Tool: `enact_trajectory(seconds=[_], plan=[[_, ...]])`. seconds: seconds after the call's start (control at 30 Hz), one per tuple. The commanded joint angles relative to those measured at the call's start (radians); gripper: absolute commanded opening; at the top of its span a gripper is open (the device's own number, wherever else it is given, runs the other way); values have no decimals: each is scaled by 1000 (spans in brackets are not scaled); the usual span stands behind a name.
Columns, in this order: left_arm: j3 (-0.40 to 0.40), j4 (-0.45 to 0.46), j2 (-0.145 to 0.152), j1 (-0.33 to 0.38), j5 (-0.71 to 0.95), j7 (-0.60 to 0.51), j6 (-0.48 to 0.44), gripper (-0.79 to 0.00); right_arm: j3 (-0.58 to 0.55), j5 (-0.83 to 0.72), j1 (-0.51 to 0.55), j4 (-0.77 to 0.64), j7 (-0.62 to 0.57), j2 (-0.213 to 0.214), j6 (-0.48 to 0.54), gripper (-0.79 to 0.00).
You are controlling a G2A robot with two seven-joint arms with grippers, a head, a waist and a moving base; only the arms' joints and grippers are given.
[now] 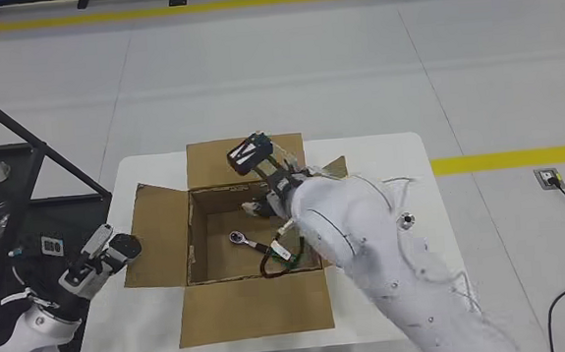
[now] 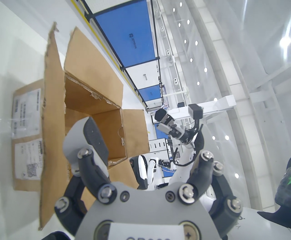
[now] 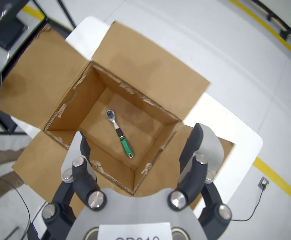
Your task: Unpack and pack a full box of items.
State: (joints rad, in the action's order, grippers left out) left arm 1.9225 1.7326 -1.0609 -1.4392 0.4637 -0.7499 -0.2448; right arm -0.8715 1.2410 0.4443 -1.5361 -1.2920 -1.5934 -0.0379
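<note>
An open cardboard box (image 1: 191,243) stands mid-table with its flaps folded out. On its floor lies a ratchet wrench (image 1: 253,244) with a green handle, seen from above in the right wrist view (image 3: 120,134). My right gripper (image 1: 252,156) hangs above the box's far side, open and holding nothing; its fingers frame the box (image 3: 75,106) in the right wrist view (image 3: 139,141). My left gripper (image 1: 120,248) sits low beside the box's left flap, open and holding nothing (image 2: 145,138). From there the box (image 2: 95,100) shows side-on, with the right arm beyond it.
The white table (image 1: 399,158) reaches a little past the box on every side. A black metal frame (image 1: 7,185) stands off the table's left edge. A floor socket with a cable (image 1: 549,179) lies to the right.
</note>
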Motion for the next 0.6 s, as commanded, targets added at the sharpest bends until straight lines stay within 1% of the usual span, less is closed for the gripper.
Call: enact_trajectory(seconds=[0.0, 0.17, 0.2, 0.23, 0.33, 0.4, 0.43, 0.57], plan=[[21, -17, 0, -7, 22, 9, -5, 0, 92, -66, -75, 168, 16, -32, 8, 0], [67, -47, 2, -33, 58, 11, -20, 0, 228, -234, -196, 517, 83, -123, 32, 0], [74, -51, 2, -38, 64, 9, -21, 0, 256, -244, -215, 587, 91, -142, 33, 0], [80, -54, 3, -43, 69, 6, -23, 0, 281, -253, -231, 645, 105, -162, 27, 0], [92, -61, 3, -53, 81, -2, -28, 0, 327, -321, -257, 816, 150, -216, 67, 0], [96, -62, 4, -57, 82, -5, -27, 0, 347, -353, -269, 913, 184, -249, 93, -15], [96, -60, 4, -59, 81, -7, -27, 0, 357, -360, -274, 956, 198, -264, 105, 0], [97, -51, 5, -64, 81, -16, -25, 0, 379, -389, -286, 1094, 250, -317, 130, 0]])
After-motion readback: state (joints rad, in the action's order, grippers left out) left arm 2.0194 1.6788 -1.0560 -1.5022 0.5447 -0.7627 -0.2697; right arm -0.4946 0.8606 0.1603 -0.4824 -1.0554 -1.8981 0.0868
